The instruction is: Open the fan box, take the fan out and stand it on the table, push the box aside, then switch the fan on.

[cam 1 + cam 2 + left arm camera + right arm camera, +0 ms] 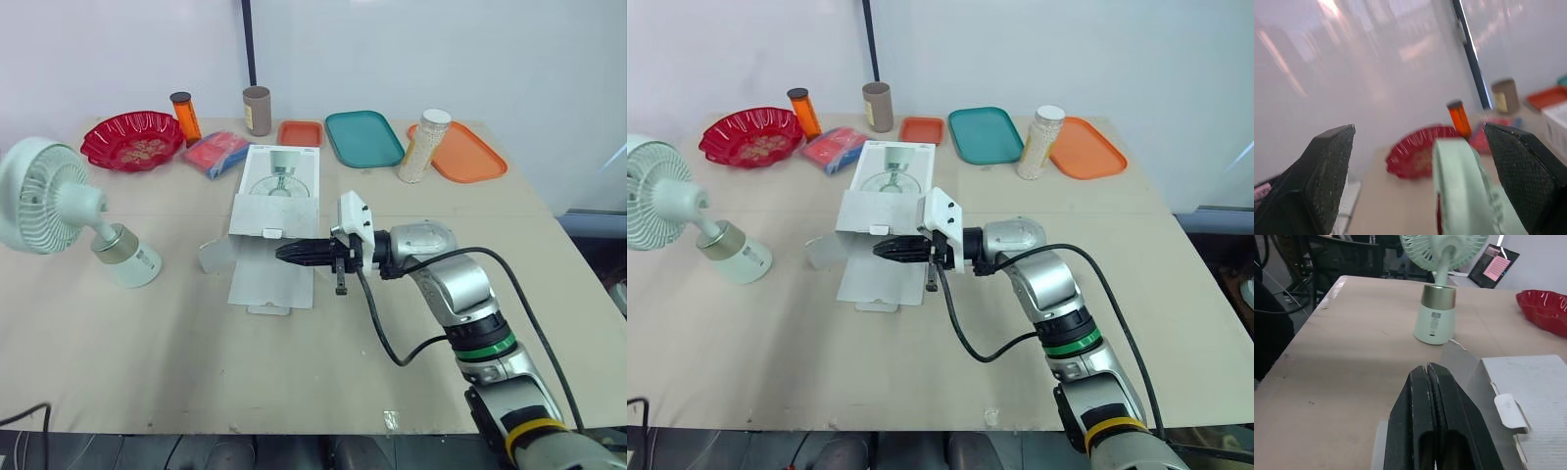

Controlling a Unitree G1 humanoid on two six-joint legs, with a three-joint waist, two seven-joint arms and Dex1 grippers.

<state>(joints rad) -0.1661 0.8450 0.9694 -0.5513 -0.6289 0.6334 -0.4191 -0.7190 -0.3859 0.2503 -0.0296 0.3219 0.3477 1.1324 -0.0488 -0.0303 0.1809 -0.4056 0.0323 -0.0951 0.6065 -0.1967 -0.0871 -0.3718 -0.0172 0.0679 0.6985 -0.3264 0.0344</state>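
Right gripper (284,252) clenched empty, arm stretched leftward low over box (277,284) | left gripper (1418,128) spread wide, close to fan (1459,196) | fan stands on table (147,362), left of opened white box

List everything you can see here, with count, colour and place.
fan: one, pale green, standing, table's left side
box: one, white, open, mid-table
bowl: one, red, far left
bottle: one, orange, beside the bowl
packet: one, red and blue, between bowl and box
tube: one, brown, far edge
small tray: one, orange, far edge
teal tray: one, far edge
large tray: one, orange, far right
jar: one, white contents, between the teal and large trays
table: one, beige
left gripper: open, at the fan
right gripper: shut, over the box
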